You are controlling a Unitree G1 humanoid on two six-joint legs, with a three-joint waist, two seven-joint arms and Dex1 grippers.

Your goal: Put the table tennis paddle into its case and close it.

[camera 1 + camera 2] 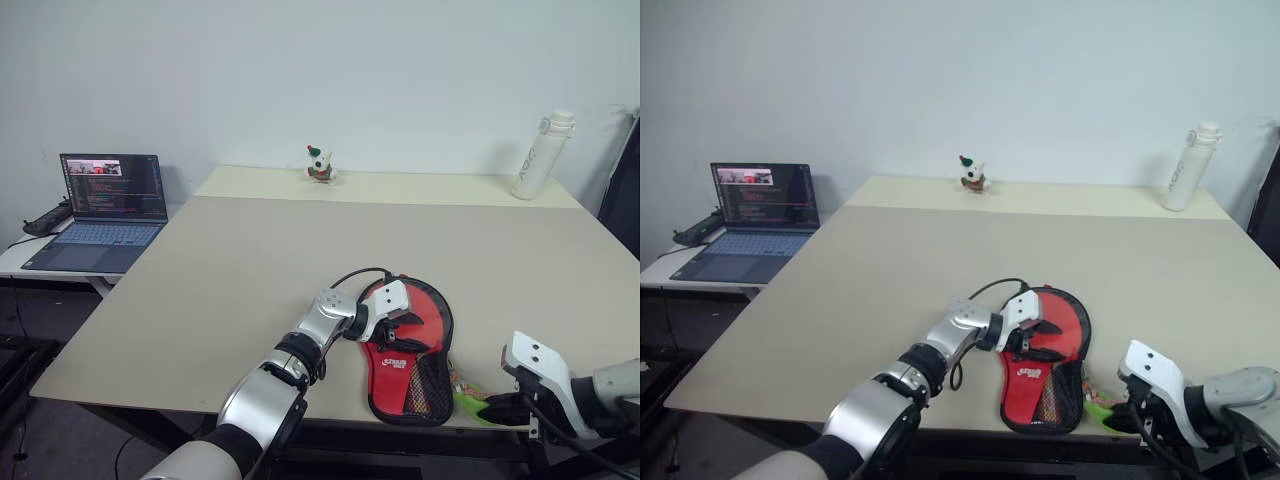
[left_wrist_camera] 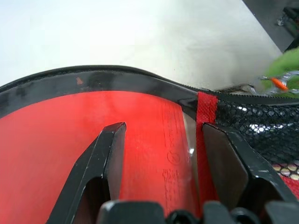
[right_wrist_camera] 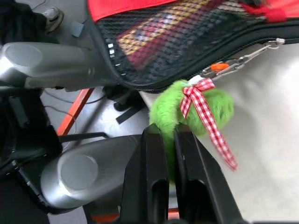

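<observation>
The case (image 1: 432,318) lies red side up near the table's front edge, with its mesh pocket (image 3: 163,37) toward me. The table tennis paddle is in the case, its red face showing through the clear window. My left gripper (image 1: 401,322) is over the round part of the case, open, and its fingers (image 2: 105,154) are over the paddle's red face and the red strip beside it. A green plush charm (image 3: 201,105) with a checked ribbon is clipped to the zip pull (image 3: 243,60) on the case's right side, beside the mesh pocket. My right gripper (image 3: 168,133) is shut on that charm, at the table's front edge (image 1: 495,408).
An open laptop (image 1: 100,210) stands on a lower side table at the left. A white bottle (image 1: 540,155) is at the table's back right and a small figurine (image 1: 320,165) at the back middle. The case's narrow end overhangs the table's front edge (image 1: 150,400).
</observation>
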